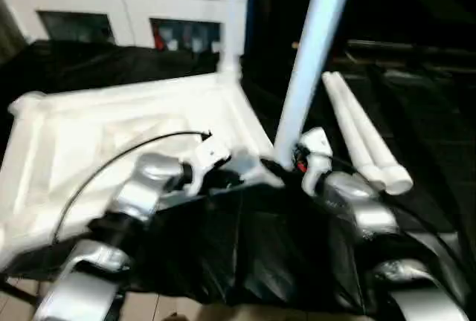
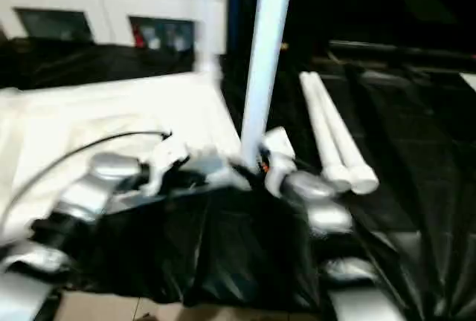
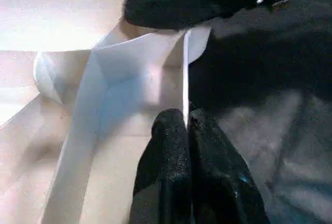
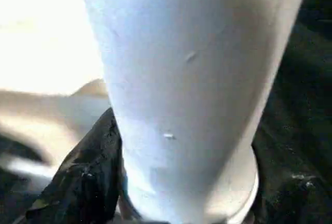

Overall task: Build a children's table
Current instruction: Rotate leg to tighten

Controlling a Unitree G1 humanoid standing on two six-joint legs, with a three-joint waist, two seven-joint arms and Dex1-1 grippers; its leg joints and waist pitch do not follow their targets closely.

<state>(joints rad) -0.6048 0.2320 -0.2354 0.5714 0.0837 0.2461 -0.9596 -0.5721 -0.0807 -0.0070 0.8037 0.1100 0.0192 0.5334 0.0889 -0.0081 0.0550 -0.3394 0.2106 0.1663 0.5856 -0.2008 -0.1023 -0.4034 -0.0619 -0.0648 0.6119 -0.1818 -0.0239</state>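
Two loose legs (image 1: 364, 139) lie beside the tabletop's (image 1: 111, 131) edge — left claw (image 3: 185, 130) pinching its rim.

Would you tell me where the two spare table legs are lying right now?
The two spare legs lie side by side on the black-covered work table, on the robot's right, just beyond the right gripper.

No text, label, brand, number or sign can be read anywhere in these views.
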